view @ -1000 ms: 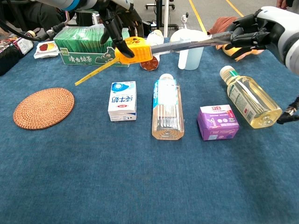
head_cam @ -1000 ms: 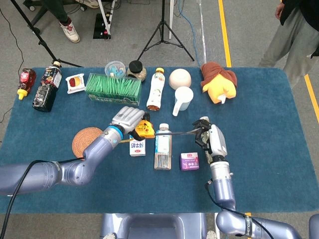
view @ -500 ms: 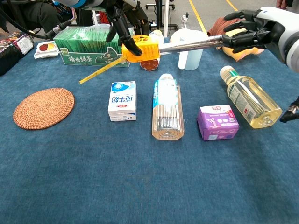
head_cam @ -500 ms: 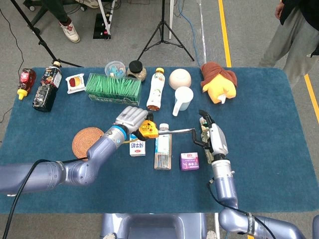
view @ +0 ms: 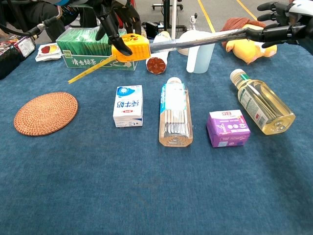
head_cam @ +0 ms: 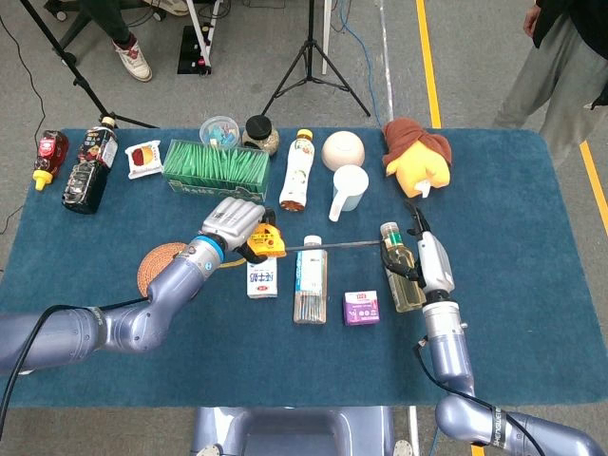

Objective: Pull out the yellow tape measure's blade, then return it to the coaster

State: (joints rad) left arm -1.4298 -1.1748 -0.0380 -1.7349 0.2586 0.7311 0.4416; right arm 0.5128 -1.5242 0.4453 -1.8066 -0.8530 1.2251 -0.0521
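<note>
Above the blue table cloth [head_cam: 532, 285], left hand [head_cam: 228, 226] grips the tape measure [head_cam: 267, 242], right hand [view: 279, 27] pinches its blade [view: 205, 39].

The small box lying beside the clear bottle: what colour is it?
Purple small box, white label; chest view shows it best.

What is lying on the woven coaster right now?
Nothing rests on the coaster in the chest view. The tape measure is held up by the left hand; in the head view that arm covers the coaster's right edge.
</note>
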